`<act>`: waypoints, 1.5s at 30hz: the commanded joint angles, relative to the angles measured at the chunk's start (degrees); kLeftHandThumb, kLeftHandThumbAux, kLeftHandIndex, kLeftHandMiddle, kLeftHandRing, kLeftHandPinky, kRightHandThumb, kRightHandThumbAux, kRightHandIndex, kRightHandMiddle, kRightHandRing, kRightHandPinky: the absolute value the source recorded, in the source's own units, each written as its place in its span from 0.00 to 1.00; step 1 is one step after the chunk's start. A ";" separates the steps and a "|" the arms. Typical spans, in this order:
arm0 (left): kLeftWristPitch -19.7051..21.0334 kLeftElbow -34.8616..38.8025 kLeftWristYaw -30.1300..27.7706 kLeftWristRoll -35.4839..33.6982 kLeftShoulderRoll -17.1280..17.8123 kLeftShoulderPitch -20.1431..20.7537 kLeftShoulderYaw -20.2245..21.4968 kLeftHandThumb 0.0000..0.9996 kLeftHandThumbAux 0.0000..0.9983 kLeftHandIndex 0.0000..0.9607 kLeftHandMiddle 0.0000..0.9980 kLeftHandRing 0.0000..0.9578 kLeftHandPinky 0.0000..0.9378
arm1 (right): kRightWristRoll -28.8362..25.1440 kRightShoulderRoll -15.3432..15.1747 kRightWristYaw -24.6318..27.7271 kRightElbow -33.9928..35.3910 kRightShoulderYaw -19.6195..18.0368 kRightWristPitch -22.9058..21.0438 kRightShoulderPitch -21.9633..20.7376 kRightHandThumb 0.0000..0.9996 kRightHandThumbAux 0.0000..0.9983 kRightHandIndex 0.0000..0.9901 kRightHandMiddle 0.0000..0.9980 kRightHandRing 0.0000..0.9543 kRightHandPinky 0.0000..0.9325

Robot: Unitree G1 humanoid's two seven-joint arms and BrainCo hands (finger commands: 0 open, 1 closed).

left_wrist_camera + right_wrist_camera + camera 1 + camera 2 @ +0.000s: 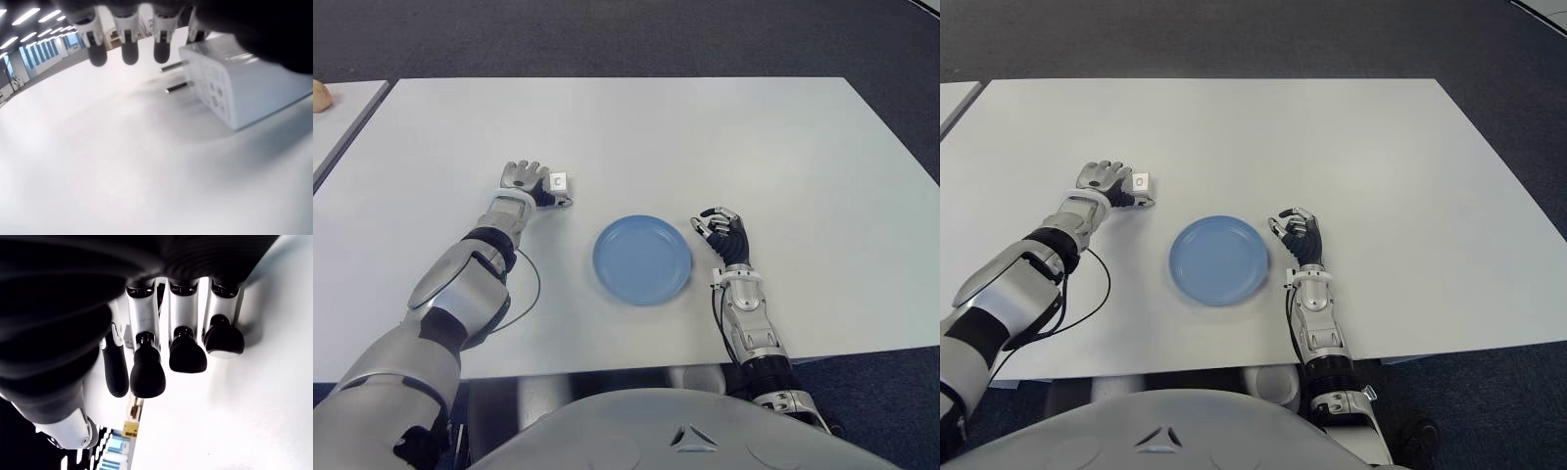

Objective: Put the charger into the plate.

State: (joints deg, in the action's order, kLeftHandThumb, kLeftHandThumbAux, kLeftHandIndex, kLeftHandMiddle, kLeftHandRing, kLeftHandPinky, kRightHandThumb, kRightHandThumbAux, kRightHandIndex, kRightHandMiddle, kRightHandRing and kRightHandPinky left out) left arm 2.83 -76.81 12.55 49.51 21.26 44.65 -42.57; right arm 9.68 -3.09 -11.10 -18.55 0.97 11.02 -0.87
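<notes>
The charger (560, 182) is a small white cube with two metal prongs (173, 77), lying on the white table (705, 137). My left hand (524, 178) sits just left of it, fingers (127, 44) stretched out over the table and not closed round it; the thumb is beside the cube. The blue plate (642, 259) lies empty to the right of the charger and nearer to me. Right of the plate shows my right hand (722, 231), fingers (146, 372) curled with nothing in them.
A second table (342, 122) stands at the far left with a pale round object (319, 95) on it. A thin black cable (532, 286) loops beside my left forearm. Dark carpet surrounds the table.
</notes>
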 commanded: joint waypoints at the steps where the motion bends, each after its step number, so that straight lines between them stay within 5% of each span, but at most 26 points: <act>1: -0.55 -1.64 -3.33 1.57 -0.67 -4.85 -1.95 0.64 0.33 0.00 0.00 0.00 0.00 | -0.15 0.04 0.18 -0.90 -0.27 -0.57 0.70 0.71 0.73 0.44 0.82 0.87 0.91; 5: -0.66 -1.52 -2.02 0.75 -0.53 -5.15 -1.25 0.67 0.39 0.00 0.00 0.00 0.00 | -0.26 0.11 0.05 -0.90 -0.40 -0.58 0.70 0.71 0.73 0.44 0.82 0.88 0.91; 9: -0.54 -1.40 -1.27 -0.57 -0.54 -5.29 0.05 0.72 0.44 0.02 0.09 0.08 0.11 | -0.37 0.18 -0.06 -0.88 -0.49 -0.63 0.70 0.71 0.73 0.44 0.82 0.88 0.92; 15: -2.65 -1.13 0.78 -3.60 0.17 -5.67 3.24 0.73 0.59 0.35 0.38 0.41 0.45 | -0.55 0.05 0.20 -0.94 -0.45 -0.58 0.66 0.71 0.73 0.44 0.83 0.88 0.92; 19: -4.94 -0.70 2.05 -5.39 0.39 -5.77 5.44 0.82 0.65 0.40 0.50 0.63 0.66 | -0.61 -0.01 0.27 -1.11 -0.48 -0.58 0.63 0.71 0.73 0.44 0.83 0.89 0.92; 22: -5.35 0.18 2.28 -6.10 0.09 -5.51 6.37 0.84 0.66 0.41 0.53 0.71 0.76 | -0.66 -0.03 0.31 -1.19 -0.53 -0.71 0.58 0.71 0.73 0.44 0.83 0.89 0.92; 45: -7.26 0.50 4.44 -9.72 0.15 -6.40 11.23 0.85 0.67 0.41 0.55 0.89 0.91 | -0.13 -0.43 0.37 -1.27 -0.28 -0.69 0.53 0.71 0.73 0.44 0.83 0.89 0.92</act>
State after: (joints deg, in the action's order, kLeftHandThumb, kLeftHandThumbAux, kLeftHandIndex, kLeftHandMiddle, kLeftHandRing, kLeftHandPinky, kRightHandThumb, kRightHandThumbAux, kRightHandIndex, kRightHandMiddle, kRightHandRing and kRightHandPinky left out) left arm -3.62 -74.77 18.75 40.34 22.18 42.20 -31.52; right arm 9.28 -3.44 -10.91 -18.73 0.77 11.50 -0.84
